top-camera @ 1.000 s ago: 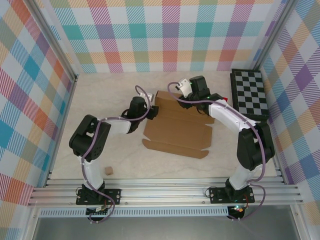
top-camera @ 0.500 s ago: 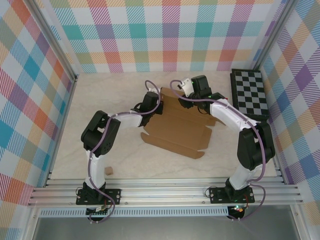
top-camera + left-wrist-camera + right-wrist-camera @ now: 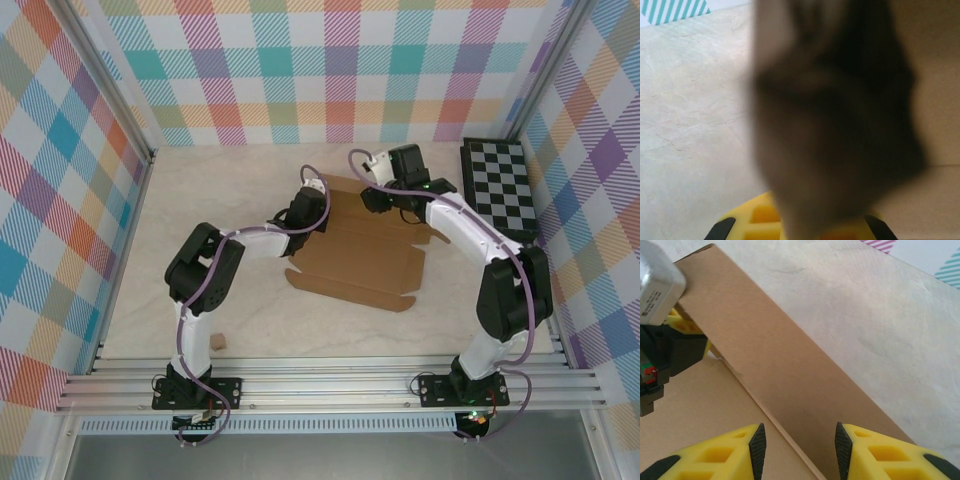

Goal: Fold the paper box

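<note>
Now: both tools at the far flap of the paper box

Paper box (image 3: 355, 260) lies mid-bench, a shade toward the far edge. It is a die-cut sheet of plain brown cardboard, matte, with notched tabs along its near edge. Most of it sits flat on the bench (image 3: 220, 190), which is pale and stone-veined.

Far flap (image 3: 780, 365): a long narrow strip, creased along its base, tilted up off the sheet rather than lying flat.

Left tool (image 3: 314, 202) is at the flap's left end, on the side toward the bench's left edge. Fingers pressed together. Blurred cardboard rises right in front of its wrist camera, so I judge it is pinching the flap's end to hold it raised.

Right tool (image 3: 799, 440) is over the flap's right stretch. Its yellow fingers with black pads are spread, one on either side of the crease, with no contact that I can make out. Likely placed to steady the flap or push it over.

Checkered board (image 3: 497, 187) is in the far right corner, well apart. Tiny tan cube (image 3: 217, 341) sits toward the near left corner, not involved.
</note>
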Available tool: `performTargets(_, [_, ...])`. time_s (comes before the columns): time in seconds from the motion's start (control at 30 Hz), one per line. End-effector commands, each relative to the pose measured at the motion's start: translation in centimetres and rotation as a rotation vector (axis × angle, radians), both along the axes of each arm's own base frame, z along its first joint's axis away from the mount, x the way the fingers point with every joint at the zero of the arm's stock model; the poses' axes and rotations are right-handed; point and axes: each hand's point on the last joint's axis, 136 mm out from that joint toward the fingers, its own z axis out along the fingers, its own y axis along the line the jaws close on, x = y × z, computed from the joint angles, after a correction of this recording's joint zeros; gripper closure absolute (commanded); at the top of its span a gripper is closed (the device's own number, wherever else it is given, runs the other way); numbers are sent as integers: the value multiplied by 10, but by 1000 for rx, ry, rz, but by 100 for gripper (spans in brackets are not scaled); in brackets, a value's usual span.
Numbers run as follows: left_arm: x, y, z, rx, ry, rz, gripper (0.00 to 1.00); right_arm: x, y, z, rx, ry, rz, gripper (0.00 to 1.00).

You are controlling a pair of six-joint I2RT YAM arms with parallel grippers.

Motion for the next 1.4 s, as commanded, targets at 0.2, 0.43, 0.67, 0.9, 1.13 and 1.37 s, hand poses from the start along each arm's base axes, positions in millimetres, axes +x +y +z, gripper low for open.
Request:
performTargets(0.2, [-18, 46, -11, 121, 37, 49, 100, -29, -60, 57, 156, 21, -208, 54])
performTargets(0.43, [-24, 60, -7, 135, 49, 79, 100, -36, -99, 32, 265, 108, -345, 53])
performTargets(0.67, [-29, 60, -10, 113, 55, 80, 100, -24, -84, 18, 450, 254, -454, 45])
performTargets(0.9, [-29, 56, -6, 83, 43, 68, 100, -5, -81, -8, 482, 323, -518, 44])
performTargets(1.13, [-30, 52, -5, 80, 35, 43, 100, 4, -71, -17, 526, 357, -495, 45])
performTargets(1.37, [-30, 47, -4, 66, 29, 18, 100, 4, -45, -9, 677, 413, -402, 52])
